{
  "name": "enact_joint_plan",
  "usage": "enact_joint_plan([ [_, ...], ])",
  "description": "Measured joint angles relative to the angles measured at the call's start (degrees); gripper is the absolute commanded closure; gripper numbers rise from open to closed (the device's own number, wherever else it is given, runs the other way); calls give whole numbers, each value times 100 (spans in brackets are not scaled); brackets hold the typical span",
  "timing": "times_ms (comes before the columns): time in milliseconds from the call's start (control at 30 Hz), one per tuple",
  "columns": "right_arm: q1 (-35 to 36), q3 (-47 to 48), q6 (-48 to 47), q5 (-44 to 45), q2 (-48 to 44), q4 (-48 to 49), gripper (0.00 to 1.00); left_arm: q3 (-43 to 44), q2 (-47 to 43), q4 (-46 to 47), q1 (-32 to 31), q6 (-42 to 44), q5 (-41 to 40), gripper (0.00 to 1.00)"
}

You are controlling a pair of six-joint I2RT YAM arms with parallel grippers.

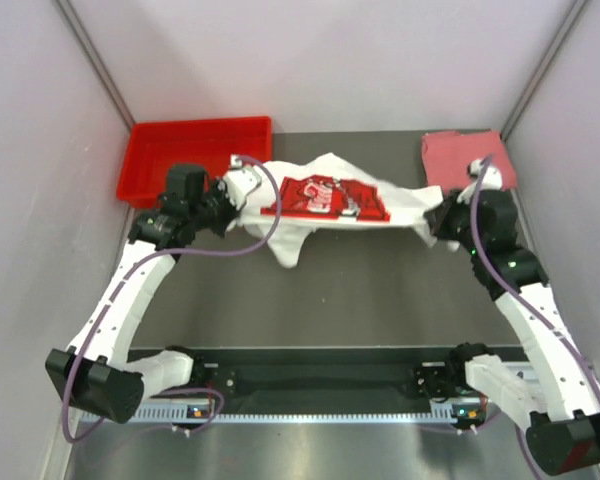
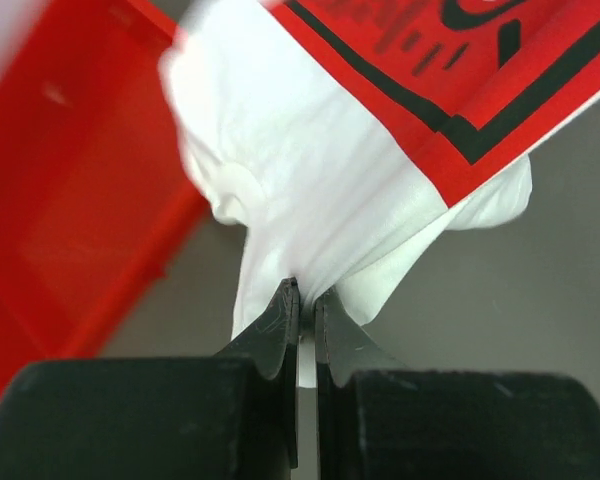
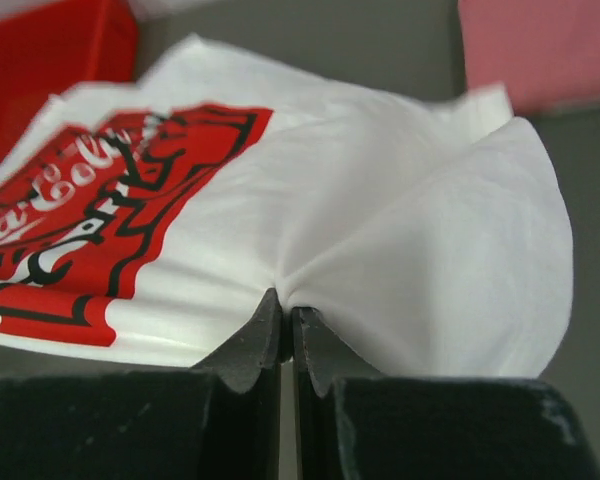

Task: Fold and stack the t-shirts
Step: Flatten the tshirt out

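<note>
The white t-shirt with a red printed logo hangs stretched between my two grippers above the table, part of it sagging toward the middle. My left gripper is shut on its left edge, seen pinched in the left wrist view. My right gripper is shut on its right edge, seen in the right wrist view. The white t-shirt fills both wrist views. The pink-red folded t-shirt lies flat at the back right corner, behind my right gripper; it also shows in the right wrist view.
A rigid red plastic bin stands at the back left, just behind my left gripper; it also shows in the left wrist view. Grey walls close in both sides. A black rail runs along the near edge between the arm bases.
</note>
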Motion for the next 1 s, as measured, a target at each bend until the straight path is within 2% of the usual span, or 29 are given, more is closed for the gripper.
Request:
enact_joint_plan([
  [133,-11,-1537,334,-249,-330,-122,100,-1292,-352,-345,15,396,363,100],
  [233,-24,-2223,496,-422,-315,-17,100,-1799,-376,-361,20,599,516,100],
  [367,-37,-2455,592,-448,358,492,100,-2083,249,28,39,741,407,94],
  [433,-61,-2306,601,-424,1069,828,100,-2037,763,413,59,695,232,89],
  [467,-66,-2175,595,-402,1397,927,96,-1950,1067,570,66,645,127,87],
  [500,-70,-1967,575,-376,1799,975,87,-1784,1353,614,66,553,33,78],
  [533,-70,-1738,564,-334,2151,1021,53,-1552,1687,739,66,481,-96,70],
  [567,-74,-1462,518,-229,2514,1036,42,-1290,1987,828,68,376,-267,69],
  [633,-125,-1082,376,28,2914,1016,31,-946,2260,1016,109,225,-621,53],
  [667,-164,-973,330,173,2992,1014,28,-857,2282,1121,138,160,-815,34],
  [700,-205,-933,280,304,2988,1012,26,-826,2245,1167,157,186,-925,5],
  [733,-240,-933,251,444,2900,960,25,-844,2142,1211,164,173,-1012,1],
  [833,-289,-1016,179,750,2426,756,25,-1154,1469,1250,116,177,-1043,2],
  [900,-295,-1161,168,887,1943,638,28,-1515,809,1233,31,271,-916,5],
  [1000,-295,-1462,199,953,1292,492,34,-2197,-284,1178,-168,529,-643,26],
])
